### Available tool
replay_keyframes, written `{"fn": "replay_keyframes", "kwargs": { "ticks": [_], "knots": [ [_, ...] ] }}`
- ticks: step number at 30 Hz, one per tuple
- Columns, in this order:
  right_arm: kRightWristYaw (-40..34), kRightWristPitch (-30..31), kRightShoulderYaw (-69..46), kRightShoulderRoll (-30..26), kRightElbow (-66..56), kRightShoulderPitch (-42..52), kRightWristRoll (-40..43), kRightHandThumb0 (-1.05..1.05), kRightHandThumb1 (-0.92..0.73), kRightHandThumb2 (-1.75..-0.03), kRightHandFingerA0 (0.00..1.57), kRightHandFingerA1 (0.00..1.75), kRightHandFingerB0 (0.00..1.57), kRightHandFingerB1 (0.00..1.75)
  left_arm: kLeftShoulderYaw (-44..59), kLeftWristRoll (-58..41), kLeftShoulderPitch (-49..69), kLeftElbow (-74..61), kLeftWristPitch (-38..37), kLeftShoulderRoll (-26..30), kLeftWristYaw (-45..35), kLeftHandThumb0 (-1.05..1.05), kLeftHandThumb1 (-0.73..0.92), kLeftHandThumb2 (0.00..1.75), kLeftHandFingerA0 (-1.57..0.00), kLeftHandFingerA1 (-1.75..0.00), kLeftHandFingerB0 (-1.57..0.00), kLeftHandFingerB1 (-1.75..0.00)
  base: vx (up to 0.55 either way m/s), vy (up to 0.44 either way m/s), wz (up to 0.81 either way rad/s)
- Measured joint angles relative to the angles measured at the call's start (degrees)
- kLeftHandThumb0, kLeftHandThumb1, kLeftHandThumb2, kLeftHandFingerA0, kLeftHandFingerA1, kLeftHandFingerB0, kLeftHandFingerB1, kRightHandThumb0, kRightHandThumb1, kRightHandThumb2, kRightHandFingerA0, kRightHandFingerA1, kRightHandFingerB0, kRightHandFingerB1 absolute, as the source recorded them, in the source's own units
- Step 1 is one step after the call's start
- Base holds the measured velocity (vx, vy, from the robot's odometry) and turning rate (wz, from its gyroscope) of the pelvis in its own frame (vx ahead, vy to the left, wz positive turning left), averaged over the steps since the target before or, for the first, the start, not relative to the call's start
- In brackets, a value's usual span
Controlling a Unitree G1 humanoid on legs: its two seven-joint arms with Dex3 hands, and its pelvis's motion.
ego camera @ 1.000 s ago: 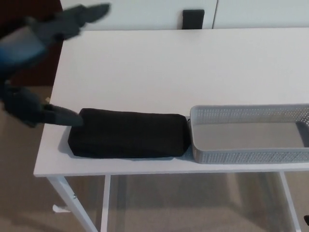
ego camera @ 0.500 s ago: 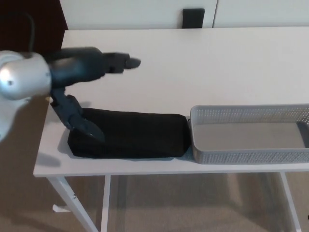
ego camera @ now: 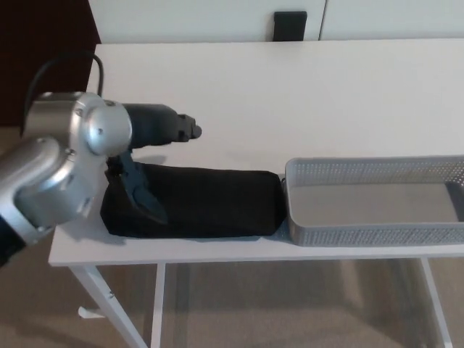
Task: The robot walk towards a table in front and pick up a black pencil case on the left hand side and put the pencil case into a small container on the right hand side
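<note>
One black pencil case [ego camera: 203, 202] lies flat near the front edge of the white surface [ego camera: 290, 94], in the lower left of the frame, its long axis running left to right across the picture — roughly parallel to that front edge. Its right end points at the grey mesh container [ego camera: 377, 233] and sits just beside, possibly touching, the container's left wall. The left robot hand [ego camera: 148, 156] comes in from the left of the frame behind a large silver wrist joint; its fingers are spread, the upper ones reaching rightward above the case's far edge, the lower digit [ego camera: 145, 196] lying down across the case's left end — not closed around it. The right robot hand does not show. A dark rectangular object [ego camera: 290, 27] stands at the top centre, behind the surface.
</note>
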Motion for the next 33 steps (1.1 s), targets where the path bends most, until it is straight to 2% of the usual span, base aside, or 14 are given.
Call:
{"fn": "replay_keyframes", "kwargs": {
  "ticks": [1,2,4,5,8,9,17,20,21,25,26,27,33],
  "knots": [
    [0.0,0.1,0.0,0.0,-0.1,0.1,0.0,-0.28,-0.56,-0.57,0.58,0.4,0.44,0.37,0.0,0.4,0.0,0.3,0.0,-0.4,-0.1,-0.44,0.4,0.73,0.0,-0.06,0.0,-0.01,0.0,0.0,0.0],
    [0.1,0.2,0.0,0.0,-0.3,0.1,0.0,-0.29,-0.56,-0.57,0.59,0.4,0.45,0.37,-0.1,1.0,0.0,0.9,0.0,-1.1,-0.4,-0.44,0.37,0.74,0.0,-0.1,0.0,-0.05,0.0,0.0,0.0],
    [0.1,0.4,-0.1,0.0,-0.4,0.3,0.0,-0.28,-0.56,-0.57,0.59,0.4,0.44,0.37,-0.2,2.0,0.0,2.0,0.3,-2.4,-0.8,-0.47,0.38,0.76,0.0,-0.06,0.0,-0.04,0.0,0.0,0.0],
    [0.1,0.5,-0.2,0.0,-0.6,0.3,0.0,-0.27,-0.55,-0.57,0.59,0.4,0.45,0.37,-0.4,2.6,0.0,2.9,0.5,-3.3,-1.0,-0.59,0.27,0.52,0.0,0.0,0.0,0.0,0.0,0.0,0.0],
    [0.1,1.1,-0.4,0.0,-1.1,0.3,-0.1,-0.28,-0.56,-0.57,0.58,0.39,0.45,0.37,-0.7,3.9,-0.1,5.4,1.1,-5.8,-1.8,-0.64,0.26,0.54,0.0,0.0,0.0,0.0,0.0,0.0,0.0],
    [0.1,1.3,-0.3,0.0,-1.2,0.2,-0.1,-0.36,-0.48,-0.68,0.53,0.47,0.41,0.44,-0.8,4.2,-0.1,6.0,1.2,-6.4,-2.0,-0.67,0.26,0.54,0.0,0.0,0.0,0.0,0.0,0.0,0.0],
    [0.1,2.5,-0.4,0.0,-2.0,0.2,-0.3,-0.35,-0.47,-0.67,0.53,0.47,0.42,0.44,-3.2,7.8,-1.1,12.4,2.2,-11.1,-4.5,-0.77,0.27,0.58,0.0,0.0,0.0,0.0,0.0,0.0,0.0],
    [0.1,3.1,-0.4,0.0,-2.4,0.2,-0.3,-0.35,-0.47,-0.67,0.53,0.47,0.42,0.44,-4.0,9.2,-1.2,14.3,2.2,-11.6,-5.0,-0.79,0.28,0.58,0.0,0.0,0.0,0.0,0.0,0.0,0.0],
    [0.1,3.3,-0.4,0.0,-2.5,0.2,-0.3,-0.28,-0.55,-0.57,0.59,0.4,0.45,0.37,-4.2,9.6,-1.2,14.8,2.2,-11.8,-5.1,-0.78,0.28,0.58,0.0,0.0,0.0,0.0,0.0,0.0,0.0],
    [0.1,3.4,-0.4,0.0,-2.6,0.2,-0.2,-0.28,-0.55,-0.57,0.57,0.39,0.44,0.36,-4.6,10.8,-1.4,17.1,1.9,-12.2,-5.8,-0.77,0.28,0.57,0.0,0.0,0.0,0.0,0.0,0.0,0.0],
    [0.1,3.4,-0.4,0.0,-2.6,0.2,-0.2,-0.35,-0.48,-0.67,0.51,0.47,0.4,0.44,-4.6,11.1,-1.4,17.5,1.9,-12.2,-6.0,-0.76,0.29,0.57,0.0,0.0,0.0,0.0,0.0,0.0,0.0],
    [0.1,3.4,-0.4,0.0,-2.6,0.2,-0.2,-0.27,-0.55,-0.57,0.56,0.39,0.43,0.36,-4.6,11.6,-1.4,17.6,1.9,-12.2,-6.1,-0.75,0.3,0.57,0.0,0.0,0.0,0.0,0.0,0.0,0.0],
    [0.1,3.5,-0.4,0.0,-2.9,0.2,-0.2,-0.28,-0.54,-0.57,0.57,0.39,0.44,0.36,-4.7,14.2,-1.4,16.9,2.0,-11.9,-6.8,-0.74,0.32,0.56,0.0,0.0,0.0,0.0,0.0,0.0,0.0]
  ]
}}
